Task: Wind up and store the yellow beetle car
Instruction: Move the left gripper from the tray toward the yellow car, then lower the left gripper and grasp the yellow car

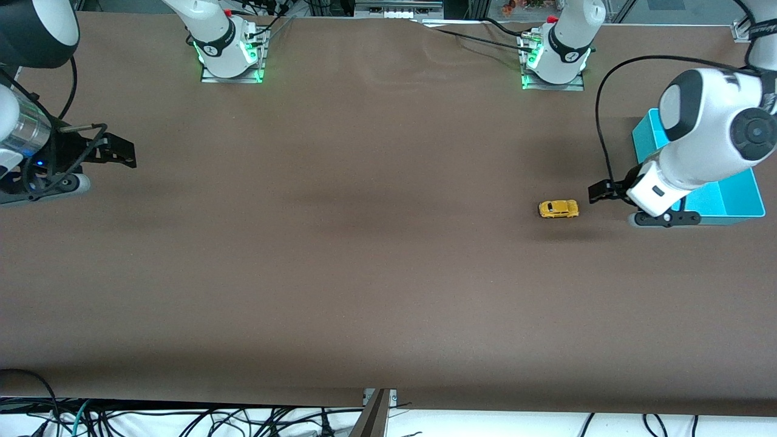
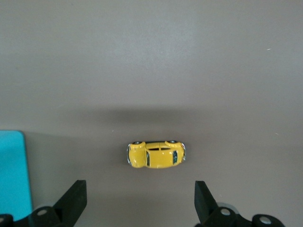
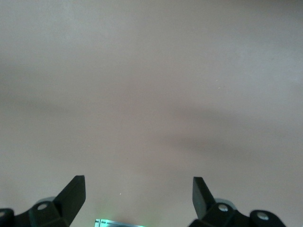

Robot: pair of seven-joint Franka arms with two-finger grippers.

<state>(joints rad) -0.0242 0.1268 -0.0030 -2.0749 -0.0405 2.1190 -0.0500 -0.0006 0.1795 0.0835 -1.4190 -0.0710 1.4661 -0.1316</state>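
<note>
You are working in a robotics lab: two white arms (image 1: 221, 36) are bolted on metal base plates (image 1: 552, 82) with green status lights onto a long brown-covered table (image 1: 340, 255). Loose cables (image 1: 182, 419) tangle below the table's edge, and aluminium framing (image 1: 394, 9) runs along the arms' side.

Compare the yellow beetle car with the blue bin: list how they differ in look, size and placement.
The yellow beetle car is tiny, rounded and bright yellow; the blue bin is much larger, box-shaped and turquoise. The car lies in plain view on bare table; the bin is partly hidden under the left arm, with the open left gripper between bin and car. The bin sits closer to the table's end. Both rest on the brown table at the left arm's end.
</note>
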